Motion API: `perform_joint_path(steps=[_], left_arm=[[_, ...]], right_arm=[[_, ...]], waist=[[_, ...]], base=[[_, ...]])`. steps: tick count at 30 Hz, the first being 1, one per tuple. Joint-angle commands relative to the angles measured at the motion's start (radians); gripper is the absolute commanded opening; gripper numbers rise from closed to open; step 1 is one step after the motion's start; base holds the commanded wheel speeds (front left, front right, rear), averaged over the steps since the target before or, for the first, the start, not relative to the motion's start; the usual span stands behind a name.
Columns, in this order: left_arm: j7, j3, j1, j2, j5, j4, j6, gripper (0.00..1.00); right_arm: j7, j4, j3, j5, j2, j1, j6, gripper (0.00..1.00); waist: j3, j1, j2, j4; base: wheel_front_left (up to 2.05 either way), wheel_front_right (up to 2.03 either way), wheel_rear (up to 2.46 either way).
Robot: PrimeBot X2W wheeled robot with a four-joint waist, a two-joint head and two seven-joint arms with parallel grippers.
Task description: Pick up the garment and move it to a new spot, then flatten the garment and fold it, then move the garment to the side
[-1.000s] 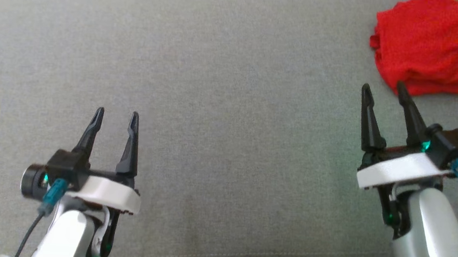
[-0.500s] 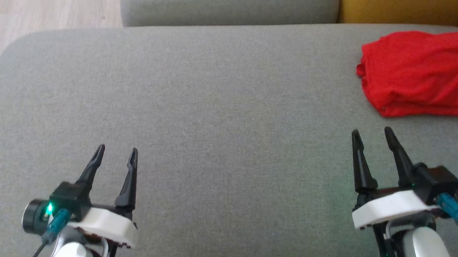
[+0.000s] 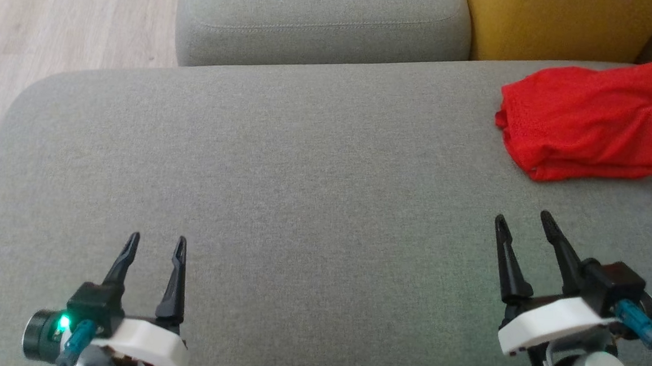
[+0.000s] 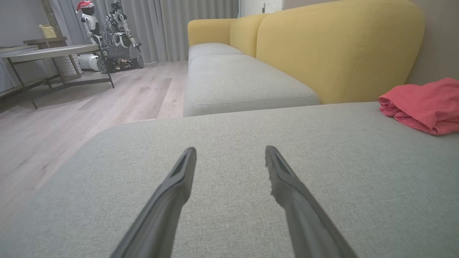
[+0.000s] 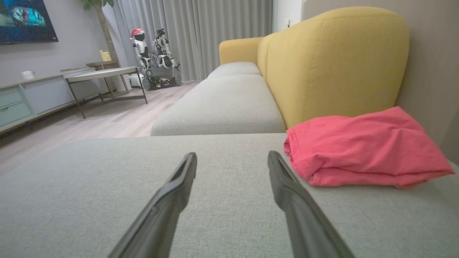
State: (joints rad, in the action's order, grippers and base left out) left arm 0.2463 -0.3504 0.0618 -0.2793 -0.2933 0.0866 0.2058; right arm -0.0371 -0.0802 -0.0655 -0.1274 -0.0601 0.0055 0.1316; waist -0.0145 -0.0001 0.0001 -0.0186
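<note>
**Arms drawn back from the folded garment**

The left gripper [image 3: 157,238] hovers over the grey sofa seat [image 3: 304,176], fingers spread wide and empty. The right gripper [image 3: 522,216], equally wide and empty, has pulled back. The red garment [image 3: 587,128] lies folded beyond its fingertips, rightward, so the task looks finished.

Grey sofa seat [image 3: 304,165] up front, yellow backrest [image 5: 333,64] behind, pale wood floor [image 4: 89,104] left; grey curtains [image 5: 200,32], metal-leg table [image 5: 104,77], 2 other robots [image 5: 154,61] far back, screen [image 5: 25,19] on wall
</note>
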Motion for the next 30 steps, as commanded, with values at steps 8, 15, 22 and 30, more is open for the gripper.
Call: perform_joint_path(steps=[8, 15, 22, 30], left_arm=[[-0.005, 0.035, -0.029, -0.028, -0.012, -0.048, 0.012, 1.00], [-0.010, 0.032, -0.033, -0.031, -0.018, -0.049, 0.013, 1.00], [-0.010, 0.028, -0.038, -0.034, -0.019, -0.047, 0.015, 1.00], [-0.009, 0.020, -0.042, -0.034, -0.019, -0.047, 0.020, 1.00]], right_arm=[[0.011, 0.053, -0.023, 0.012, 0.005, -0.012, -0.001, 1.00], [0.017, 0.057, -0.024, 0.016, 0.006, -0.016, -0.001, 1.00], [0.018, 0.054, -0.026, 0.015, 0.007, -0.018, -0.001, 1.00], [0.020, 0.051, -0.027, 0.015, 0.008, -0.023, -0.001, 1.00]], waist=[[-0.009, 0.0001, -0.0001, -0.005], [-0.006, 0.0001, -0.0001, -0.007], [-0.001, 0.0001, -0.0001, -0.007], [0.006, 0.0001, -0.0001, -0.006]], base=[[0.00, 0.00, 0.00], [0.00, 0.00, 0.00], [0.00, 0.00, 0.00], [0.00, 0.00, 0.00]])
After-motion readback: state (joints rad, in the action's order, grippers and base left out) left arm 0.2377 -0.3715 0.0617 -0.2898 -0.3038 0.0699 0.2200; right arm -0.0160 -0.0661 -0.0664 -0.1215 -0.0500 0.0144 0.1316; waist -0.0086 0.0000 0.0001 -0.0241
